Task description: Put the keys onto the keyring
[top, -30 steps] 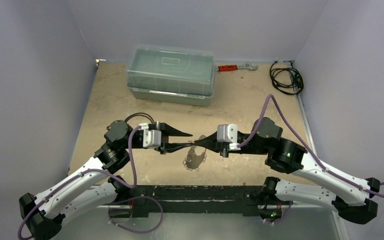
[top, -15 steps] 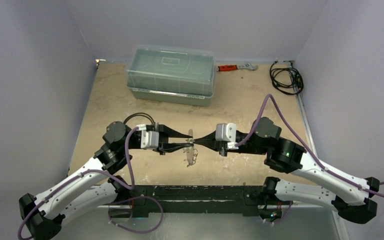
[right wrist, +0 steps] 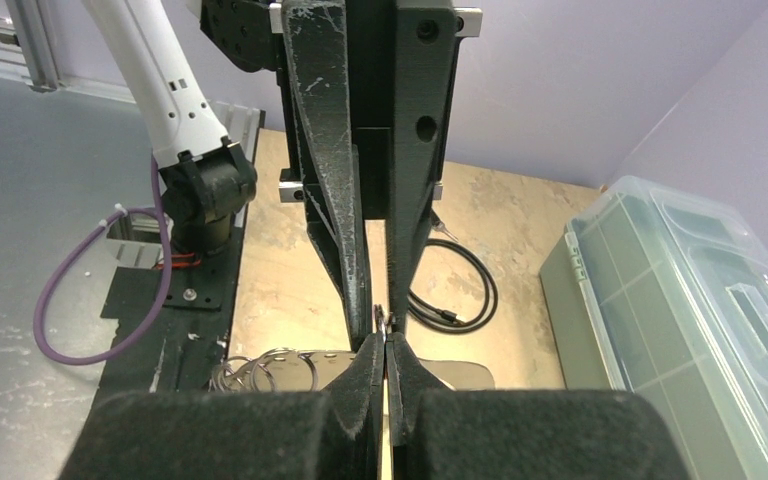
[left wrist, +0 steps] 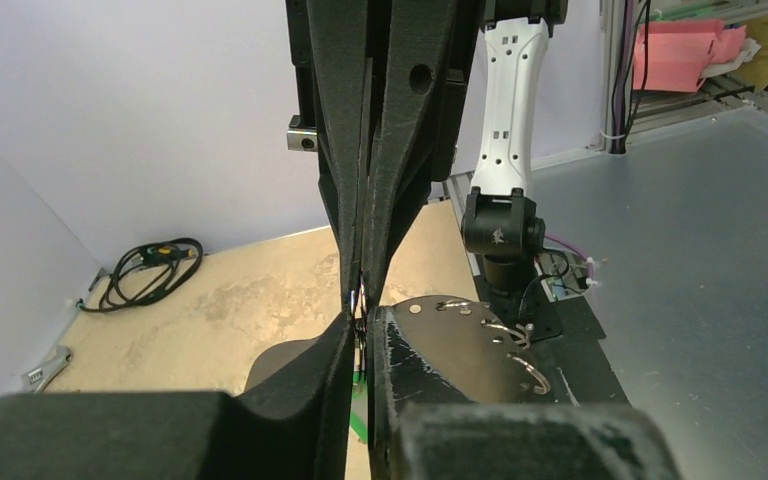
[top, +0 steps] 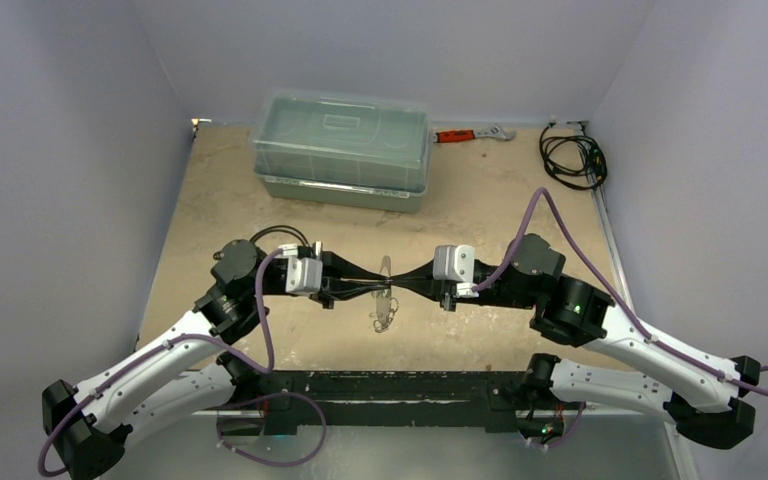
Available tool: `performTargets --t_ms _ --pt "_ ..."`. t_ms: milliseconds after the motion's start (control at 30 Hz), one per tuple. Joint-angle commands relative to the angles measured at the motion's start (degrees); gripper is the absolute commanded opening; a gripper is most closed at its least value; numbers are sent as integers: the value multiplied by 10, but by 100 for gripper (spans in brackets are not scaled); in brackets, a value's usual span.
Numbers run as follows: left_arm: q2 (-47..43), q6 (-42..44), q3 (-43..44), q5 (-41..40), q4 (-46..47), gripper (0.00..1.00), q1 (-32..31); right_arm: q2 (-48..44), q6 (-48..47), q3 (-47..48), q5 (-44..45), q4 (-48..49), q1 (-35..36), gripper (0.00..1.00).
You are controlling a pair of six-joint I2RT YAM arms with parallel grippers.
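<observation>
A: What takes up the most room?

B: The sandy table [top: 500,210]; at its far side stands a translucent lidded box [top: 342,148], well apart from the work.

A: And the arms?

B: The left arm [top: 160,355] and the right arm [top: 650,350] both reach inward over the near half of the table; their tips meet almost nose to nose above it.

A: Anything along the back edge?

B: A black cable coil [top: 572,158] in the far right corner; a red-handled wrench [top: 472,133] just right of the box.

A: How do the grippers stand?

B: The right gripper [top: 398,283] is pressed fully closed; in its wrist view a small wire loop of the keyring [right wrist: 382,320] pokes up out of the pinched tips, so it has hold of the ring. The left gripper [top: 376,282] is drawn nearly together, with only a thin slit between its fingers [left wrist: 300,400]; whether it clamps anything I cannot tell.

A: Where is the ring's plate?

B: The grey-brown metal plate stands edge-on between the two sets of tips, off the table; wire loops and small metal bits dangle just below it.

A: And the keys?

B: I cannot pick silver keys out from those loops; a green sliver [left wrist: 357,428] shows low in the left slit, too small to say more.
</observation>
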Motion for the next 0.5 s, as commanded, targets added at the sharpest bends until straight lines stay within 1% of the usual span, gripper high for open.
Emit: performTargets --t_ms 0,100,167,267,333,467 --pt "23 -19 16 6 -3 1 -1 -10 7 6 -30 64 4 0" --pt "28 -24 21 2 -10 0 -1 -11 8 3 -29 64 4 0" --pt "28 -14 30 -20 -39 0 -1 -14 9 2 -25 63 4 0" --pt "29 46 65 -58 -126 0 -1 -16 11 5 1 50 4 0" --pt "32 79 85 -77 -173 0 -1 -15 8 10 20 31 4 6" --pt "42 119 117 -93 -237 0 -1 -4 -2 21 60 -12 4 15"
